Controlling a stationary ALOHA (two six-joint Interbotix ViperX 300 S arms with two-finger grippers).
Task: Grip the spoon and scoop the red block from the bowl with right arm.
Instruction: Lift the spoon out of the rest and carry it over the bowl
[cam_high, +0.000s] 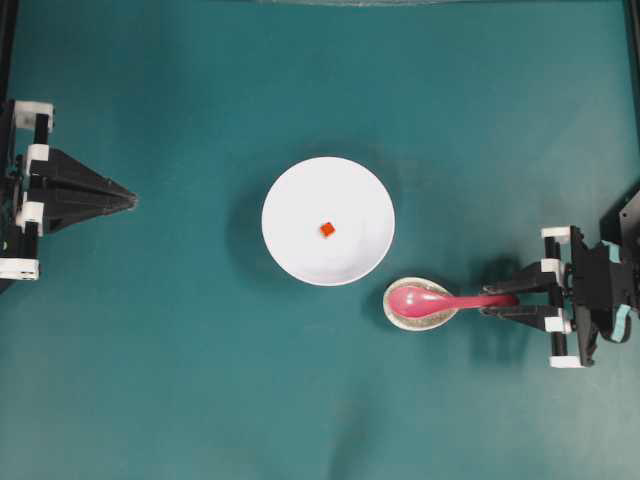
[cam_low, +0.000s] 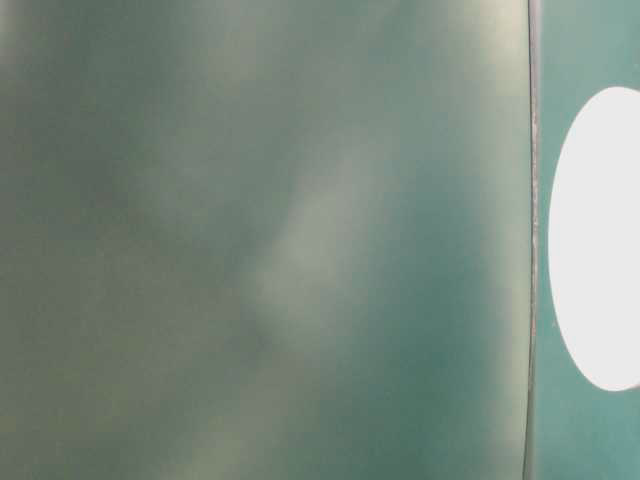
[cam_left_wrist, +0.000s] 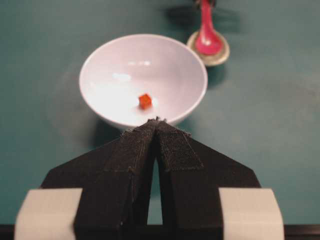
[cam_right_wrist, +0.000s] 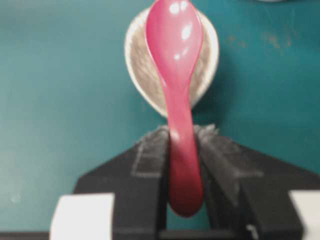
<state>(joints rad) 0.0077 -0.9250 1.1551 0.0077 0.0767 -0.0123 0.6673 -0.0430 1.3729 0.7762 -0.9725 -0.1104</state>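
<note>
The pink-red spoon (cam_high: 432, 299) lies with its scoop on a speckled spoon rest (cam_high: 400, 312), just right of and below the white bowl (cam_high: 290, 245). My right gripper (cam_high: 497, 300) is shut on the spoon's handle (cam_right_wrist: 182, 150), both pads pressed against it. The tiny red block (cam_high: 327, 229) sits near the middle of the bowl (cam_left_wrist: 100, 65) and shows as an orange cube (cam_left_wrist: 145, 101) in the left wrist view. My left gripper (cam_high: 128, 198) is shut and empty at the far left, well away from the bowl; its tips (cam_left_wrist: 157, 121) meet.
Green table surface (cam_high: 200, 380) lies all around the dishes. The spoon rest (cam_right_wrist: 145, 70) stands close to the bowl's lower right rim. The table-level view is blurred, showing only the bowl's white side (cam_low: 600, 240).
</note>
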